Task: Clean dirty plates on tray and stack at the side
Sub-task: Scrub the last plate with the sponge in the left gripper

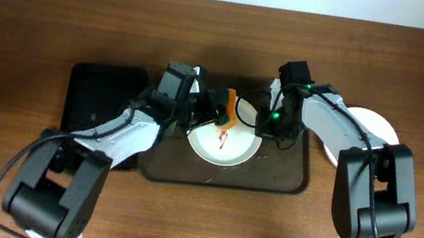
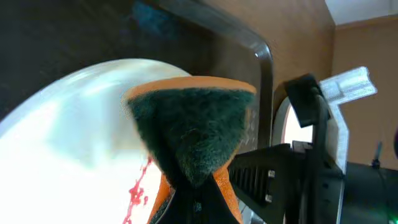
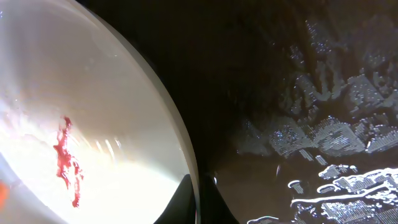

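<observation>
The right gripper [image 3: 199, 198] pinched the rim of the smeared plate [image 3: 106, 124], with one finger on either side of the edge. To its outer side stretched bare, wet-streaked floor of the brown tray [image 3: 292, 81], which was open room. Facing it across the plate, the left gripper [image 2: 194, 205] was clamped on an orange sponge [image 2: 189, 130], green scrub face forward, over the plate; contact could not be made out. The plate was round, white and glossy, with a red smear [image 3: 65, 162] near its centre, and it lay mid-tray. Beyond the right gripper, off the tray, sat a white plate [image 1: 372, 128]. Behind the left gripper lay a black tray [image 1: 97, 99].
</observation>
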`<state>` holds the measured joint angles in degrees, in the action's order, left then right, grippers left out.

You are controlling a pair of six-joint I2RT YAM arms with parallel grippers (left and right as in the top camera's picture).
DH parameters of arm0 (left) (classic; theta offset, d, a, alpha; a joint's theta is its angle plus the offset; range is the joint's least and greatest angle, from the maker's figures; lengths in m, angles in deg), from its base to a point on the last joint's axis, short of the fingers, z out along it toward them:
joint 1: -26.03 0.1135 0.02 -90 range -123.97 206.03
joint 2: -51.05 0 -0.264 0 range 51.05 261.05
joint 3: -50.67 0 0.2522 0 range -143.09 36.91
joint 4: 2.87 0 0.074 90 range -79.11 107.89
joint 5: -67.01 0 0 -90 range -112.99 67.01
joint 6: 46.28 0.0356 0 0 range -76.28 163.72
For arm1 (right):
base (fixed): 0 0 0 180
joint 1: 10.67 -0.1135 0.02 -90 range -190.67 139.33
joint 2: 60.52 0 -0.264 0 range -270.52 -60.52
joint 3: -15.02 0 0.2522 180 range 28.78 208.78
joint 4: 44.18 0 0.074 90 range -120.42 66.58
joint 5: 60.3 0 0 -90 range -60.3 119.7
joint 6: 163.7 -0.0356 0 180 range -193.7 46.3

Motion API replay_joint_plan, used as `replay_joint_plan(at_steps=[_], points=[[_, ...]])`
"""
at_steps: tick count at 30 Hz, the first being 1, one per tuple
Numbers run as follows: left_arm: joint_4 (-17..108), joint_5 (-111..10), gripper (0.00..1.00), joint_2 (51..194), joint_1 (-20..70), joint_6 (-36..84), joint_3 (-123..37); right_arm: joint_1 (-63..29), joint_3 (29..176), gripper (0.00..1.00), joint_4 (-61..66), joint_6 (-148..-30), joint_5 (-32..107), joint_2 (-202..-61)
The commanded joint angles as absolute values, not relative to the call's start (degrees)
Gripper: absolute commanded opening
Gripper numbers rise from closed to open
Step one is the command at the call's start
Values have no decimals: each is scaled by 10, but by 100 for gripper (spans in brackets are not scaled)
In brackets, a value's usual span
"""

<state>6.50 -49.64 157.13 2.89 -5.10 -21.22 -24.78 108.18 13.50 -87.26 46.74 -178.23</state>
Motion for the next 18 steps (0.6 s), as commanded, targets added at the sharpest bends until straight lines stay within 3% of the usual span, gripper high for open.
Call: replay_joint_plan(at_steps=[1,6,9,11,18], points=[[49,-572,0,1612,27,-96,-220,-254,1086,4,138,-877,458,-1790],[30,-603,0,1646,8,-96,-220,-254,1086,4,139,-877,458,-1790],[133,-583,0,1646,8,-91,-220,-254,1086,4,139,-877,458,-1790],[196,-550,0,1646,12,-23,-220,-254,1086,4,142,-877,458,-1790],[206,-497,0,1580,79,117,-221,-254,1086,4,146,-877,457,-1790]])
